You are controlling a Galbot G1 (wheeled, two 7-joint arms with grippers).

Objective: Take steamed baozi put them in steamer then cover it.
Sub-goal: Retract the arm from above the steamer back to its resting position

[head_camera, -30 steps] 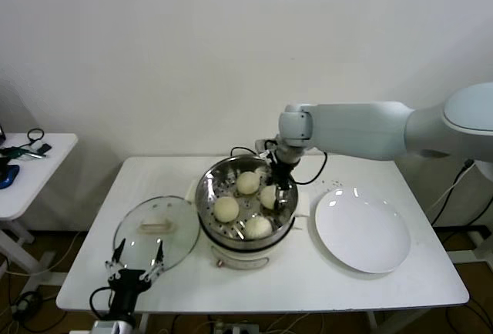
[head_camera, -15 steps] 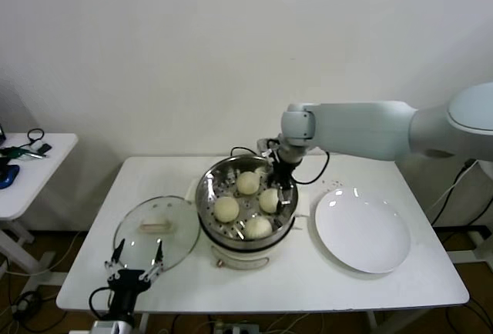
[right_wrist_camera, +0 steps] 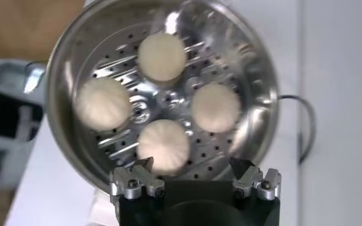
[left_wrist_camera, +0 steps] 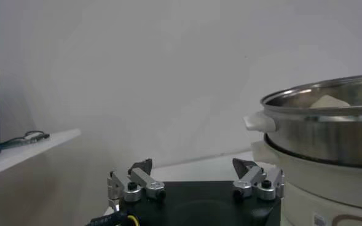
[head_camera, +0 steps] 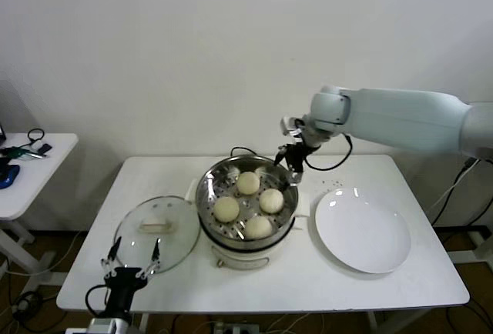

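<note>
Four buns (head_camera: 248,203) are sitting inside the steamer (head_camera: 206,203), one beside the other on the tray with holes. The steamer is standing in the middle of the table (head_camera: 385,280). The lid (head_camera: 131,238) is lying flat on the table just beside the steamer, on its left side, and it is touching nothing else. A white plate (head_camera: 363,230) is lying on the other side of the steamer.

The right gripper (head_camera: 293,163) is hanging in the air above the far right rim of the steamer, with its fingers wide apart and nothing in them. Its wrist view is looking straight down into the steamer (right_wrist_camera: 254,98) and is showing all four buns (right_wrist_camera: 162,56), which the head view shows at a slant.

The left gripper (head_camera: 128,259) is waiting at the near table edge by the lid, fingers spread and empty. Its wrist view is showing those fingers (left_wrist_camera: 141,179) and the steamer (left_wrist_camera: 328,132) from the side, with only one bun top (left_wrist_camera: 329,101) peeking over the rim
</note>
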